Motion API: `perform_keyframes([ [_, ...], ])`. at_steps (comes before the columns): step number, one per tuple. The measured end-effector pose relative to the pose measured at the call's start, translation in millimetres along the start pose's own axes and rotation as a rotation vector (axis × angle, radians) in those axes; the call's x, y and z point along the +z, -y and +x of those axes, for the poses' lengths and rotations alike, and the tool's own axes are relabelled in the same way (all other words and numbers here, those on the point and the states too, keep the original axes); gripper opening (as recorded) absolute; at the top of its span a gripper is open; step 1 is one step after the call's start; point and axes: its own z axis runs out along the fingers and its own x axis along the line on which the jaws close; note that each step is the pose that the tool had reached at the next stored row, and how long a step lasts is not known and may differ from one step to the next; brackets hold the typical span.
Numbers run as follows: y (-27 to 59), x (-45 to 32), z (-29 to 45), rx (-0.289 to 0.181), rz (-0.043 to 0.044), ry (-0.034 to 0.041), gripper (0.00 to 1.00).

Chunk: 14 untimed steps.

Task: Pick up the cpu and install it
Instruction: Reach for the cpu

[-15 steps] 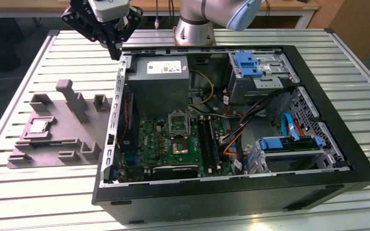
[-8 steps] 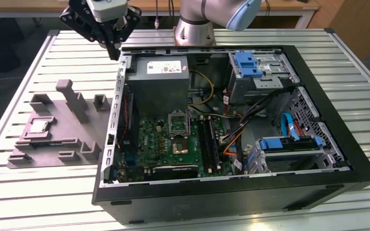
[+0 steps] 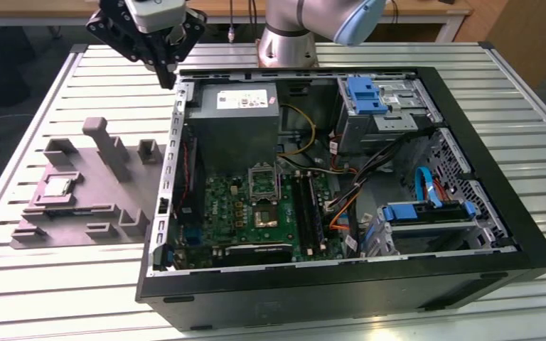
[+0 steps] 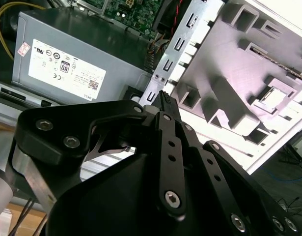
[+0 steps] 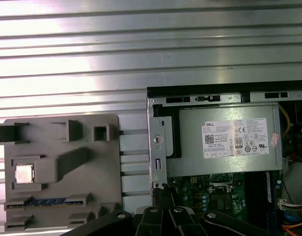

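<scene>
So far nothing of the task looks done. The cpu [image 3: 57,186] lies flat in a square recess of the grey holder [image 3: 83,220]. The holder rests on the slatted table [image 3: 65,284], just beside the open computer case [image 3: 500,213], on the exterior view's left. The gripper [image 3: 168,79] hangs over the far corner of the case, well apart from the cpu, with its fingers [image 4: 168,132] drawn together on nothing. Both the pick-up and the seating are therefore left to do. The socket [image 3: 264,181], a metal-framed rectangle on the green board [image 3: 230,213] inside the case, has no chip in it as far as I can judge. Most of the holder's other pockets and upright blocks look bare, though one long slot holds a blue-edged strip [image 5: 42,202]. The case is well filled. A boxy power supply [image 3: 239,106] sits against its far wall above the board, a drive cage [image 3: 366,96] with a blue bracket stands beside it, and loose cables [image 3: 349,188] run between these parts and the board.
</scene>
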Motion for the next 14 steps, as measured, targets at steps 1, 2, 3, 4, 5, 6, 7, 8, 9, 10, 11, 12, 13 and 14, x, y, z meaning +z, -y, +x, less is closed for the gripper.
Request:
perform_keyframes([
  [1, 0.0, 0.0, 0.2, 0.0, -0.0001, 0.0001, 0.11],
  [2, 0.0, 0.0, 0.5, 0.0, 0.0, 0.0, 0.11],
  [3, 0.0, 0.0, 0.7, 0.0, 0.0001, 0.0, 0.11],
  [4, 0.1, 0.0, 1.0, 0.0, 0.0, 0.0, 0.11],
  [5, 0.1, -0.1, 1.3, 0.0, 0.0, 0.0, 0.11],
  [6, 0.1, -0.1, 1.5, 0.0, 0.0, 0.0, 0.11],
  [7, 0.1, 0.0, 1.7, 0.0, 0.0, 0.0, 0.11],
  [8, 0.1, 0.0, 1.9, 0.0, 0.0, 0.0, 0.11],
  [9, 0.1, -0.1, 2.1, 0.0, 0.0, 0.0, 0.11],
  [10, 0.2, -0.1, 2.3, 0.0, 0.0001, 0.0, 0.11],
  [11, 0.2, -0.1, 2.5, 0.0, 0.0, 0.0, 0.11],
  [12, 0.2, -0.1, 2.7, 0.0, 0.0, 0.0, 0.11],
  [13, 0.2, -0.1, 2.9, 0.0, 0.0, 0.0, 0.11],
  [14, 0.2, -0.1, 3.1, 0.0, 0.0, 0.0, 0.11],
])
